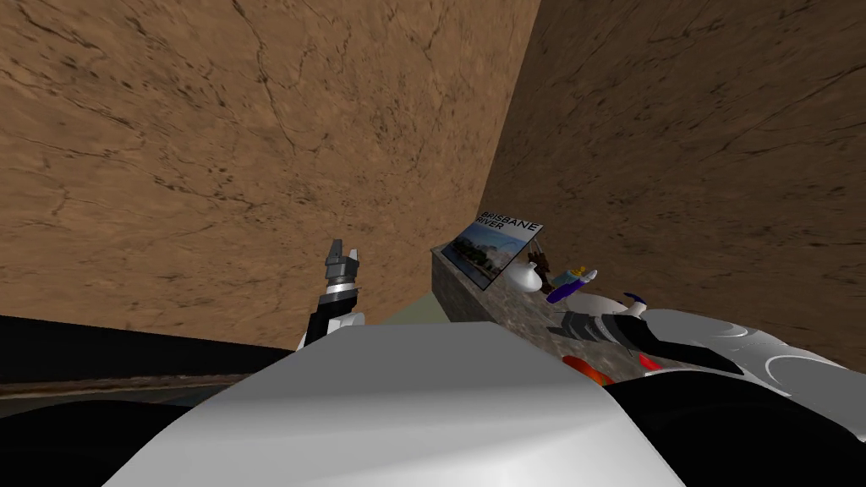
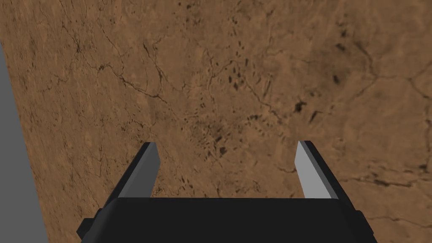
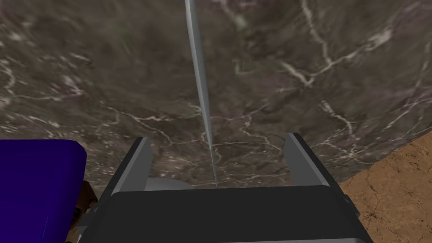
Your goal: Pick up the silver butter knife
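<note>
**Silver knife between the right gripper's spread fingers, not gripped**

Dark, white-veined marble forms the counter [image 3: 84, 63] under the right hand. On it lies the silver butter knife [image 3: 201, 84], seen edge-on as a thin tapering sliver. It runs straight away from the right gripper [image 3: 219, 139], and its near end reaches the gripper's dark body about midway between the two fingers. Those fingers stand wide apart, one on each side of the blade, touching nothing and holding nothing. A deep blue object [image 3: 38, 185] sits just beside one finger.

In the head view the counter [image 1: 461, 292] lies at the right middle of the frame, against a brown cracked wall [image 1: 676, 127]. It carries a leaning "Brisbane River" poster [image 1: 495, 252] and a white vessel [image 1: 526, 277]. The left gripper [image 1: 342, 251] is raised near the centre of the frame. The left wrist view shows its fingers [image 2: 145, 168] fully apart and empty, facing the brown wall.
</note>
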You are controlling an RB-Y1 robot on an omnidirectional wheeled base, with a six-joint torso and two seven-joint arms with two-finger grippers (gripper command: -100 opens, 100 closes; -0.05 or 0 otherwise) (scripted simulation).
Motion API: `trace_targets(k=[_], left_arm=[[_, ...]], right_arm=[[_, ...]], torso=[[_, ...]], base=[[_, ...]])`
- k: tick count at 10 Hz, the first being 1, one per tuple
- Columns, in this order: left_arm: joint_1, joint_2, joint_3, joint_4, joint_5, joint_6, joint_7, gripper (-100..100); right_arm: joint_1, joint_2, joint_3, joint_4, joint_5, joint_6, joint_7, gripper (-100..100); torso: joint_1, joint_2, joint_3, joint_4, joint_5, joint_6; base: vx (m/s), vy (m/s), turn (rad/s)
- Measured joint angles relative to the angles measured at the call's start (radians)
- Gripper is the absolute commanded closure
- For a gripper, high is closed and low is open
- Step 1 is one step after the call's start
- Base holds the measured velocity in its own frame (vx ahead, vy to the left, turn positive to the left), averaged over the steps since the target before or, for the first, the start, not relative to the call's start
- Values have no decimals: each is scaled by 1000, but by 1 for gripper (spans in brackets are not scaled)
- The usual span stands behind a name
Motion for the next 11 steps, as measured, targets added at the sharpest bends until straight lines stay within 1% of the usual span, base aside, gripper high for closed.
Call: trace_targets(k=[1, 3, 5, 9, 11], left_arm=[[0, 0, 0, 0, 0, 0, 0, 0], [0, 0, 0, 0, 0, 0, 0, 0], [0, 0, 0, 0, 0, 0, 0, 0], [0, 0, 0, 0, 0, 0, 0, 0], [0, 0, 0, 0, 0, 0, 0, 0]], right_arm=[[9, 8, -2, 25, -7, -23, 25, -100], [27, 8, -10, 29, -17, -30, 76, -100], [28, 7, -11, 29, -19, -30, 89, -100], [29, 7, -11, 29, -19, -30, 90, -100], [20, 37, -24, 87, -4, -68, 123, -100]], torso=[[0, 1, 1, 0, 1, -1], [-5, 5, 3, 1, -1, -2], [-5, 5, 3, 1, -1, -2], [-5, 5, 3, 1, -1, -2], [-2, 2, 1, 0, 0, -1]], base=[[13, 14, -43], [-7, -8, 24], [0, 0, -1], [7, 6, -2], [71, 52, -72]])
